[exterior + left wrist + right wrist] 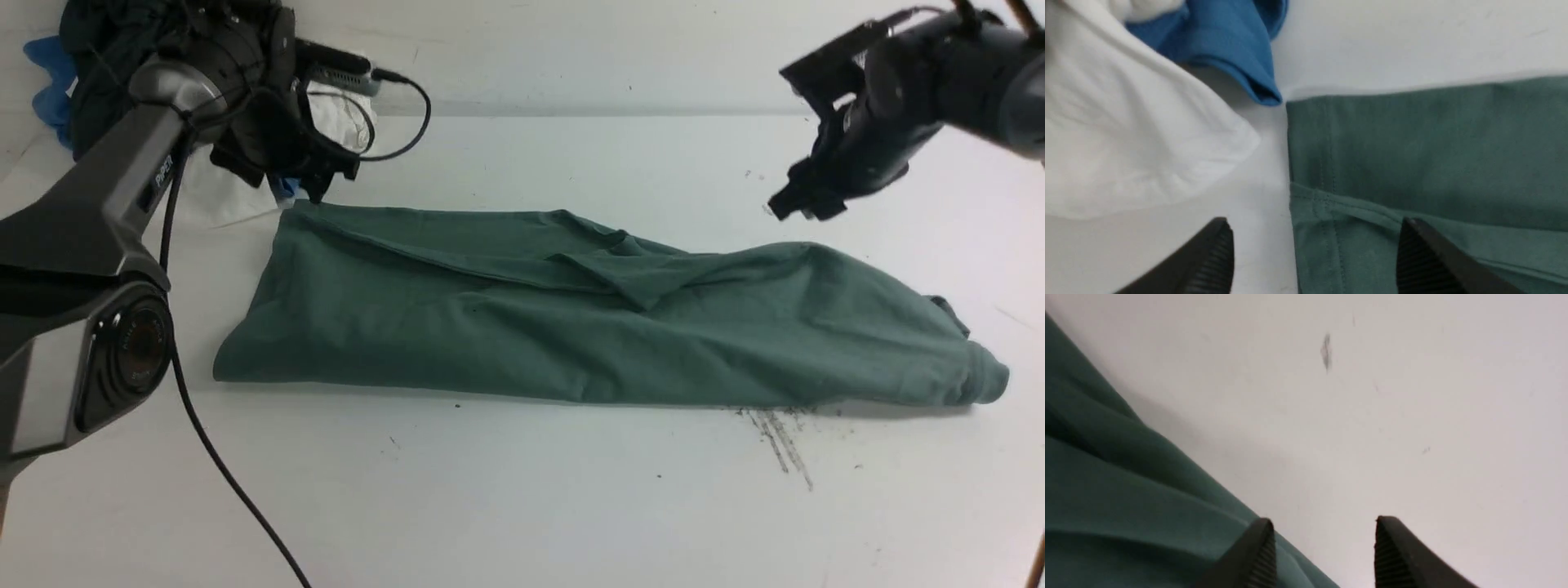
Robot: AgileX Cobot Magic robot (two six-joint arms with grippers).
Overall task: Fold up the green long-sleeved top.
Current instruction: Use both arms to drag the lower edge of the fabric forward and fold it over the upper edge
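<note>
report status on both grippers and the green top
Left gripper open, empty, over a corner of the green top. Right gripper open, empty, in the air. Top lies in a long folded band. White garment and blue garment crowd that corner.

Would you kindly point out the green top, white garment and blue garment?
green top (531, 343), front view, folded body.
white garment (1126, 134), left wrist view, wrinkled middle.
blue garment (1229, 45), left wrist view, folded middle.
</note>
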